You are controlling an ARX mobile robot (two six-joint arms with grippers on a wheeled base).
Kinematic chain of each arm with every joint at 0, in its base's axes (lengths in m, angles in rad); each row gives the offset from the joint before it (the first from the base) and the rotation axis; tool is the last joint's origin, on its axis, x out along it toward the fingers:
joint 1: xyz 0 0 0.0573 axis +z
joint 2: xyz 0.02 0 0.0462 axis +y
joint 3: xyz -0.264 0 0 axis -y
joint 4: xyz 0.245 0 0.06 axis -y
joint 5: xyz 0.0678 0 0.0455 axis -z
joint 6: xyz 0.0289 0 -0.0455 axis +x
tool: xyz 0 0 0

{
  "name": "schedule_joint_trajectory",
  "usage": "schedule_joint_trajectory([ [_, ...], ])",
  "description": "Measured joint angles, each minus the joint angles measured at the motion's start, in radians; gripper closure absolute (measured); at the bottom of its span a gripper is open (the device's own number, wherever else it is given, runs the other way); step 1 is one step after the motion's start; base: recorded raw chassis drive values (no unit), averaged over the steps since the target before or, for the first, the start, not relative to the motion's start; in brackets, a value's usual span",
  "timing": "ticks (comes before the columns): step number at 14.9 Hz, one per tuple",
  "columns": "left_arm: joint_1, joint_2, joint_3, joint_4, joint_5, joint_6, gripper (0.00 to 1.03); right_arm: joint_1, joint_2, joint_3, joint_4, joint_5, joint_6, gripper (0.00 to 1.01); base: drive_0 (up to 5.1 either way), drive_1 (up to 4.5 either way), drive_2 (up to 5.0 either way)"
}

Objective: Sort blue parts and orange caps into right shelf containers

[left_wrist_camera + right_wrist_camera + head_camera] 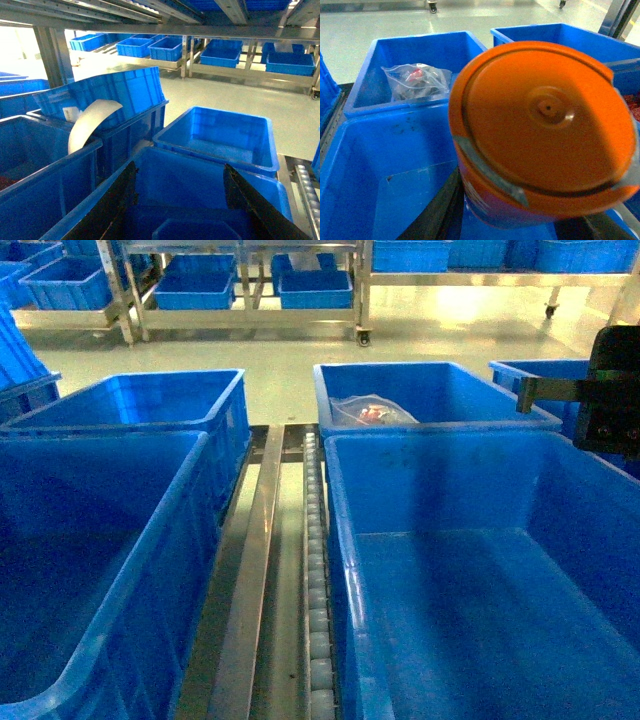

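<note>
orange cap is grasped in the right gripper above the near right container, not yet deposited; left gripper holding a blue part.

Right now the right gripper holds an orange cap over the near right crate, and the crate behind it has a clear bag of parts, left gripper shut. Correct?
One error: the left gripper is not shut, its jaws spread wide with a blue part held between, per the left wrist view. The rest stands: the right gripper holds the orange cap over the near right crate, and the clear bag lies in the crate behind.
</note>
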Motion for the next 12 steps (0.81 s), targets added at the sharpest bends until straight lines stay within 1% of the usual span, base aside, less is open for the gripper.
schedule_joint_trajectory([
  [12, 0.000, 0.000, 0.000, 0.000, 0.000, 0.000, 0.62, 0.000, 0.000, 0.000, 0.000, 0.000, 0.000, 0.61, 0.0, 0.00, 0.0],
])
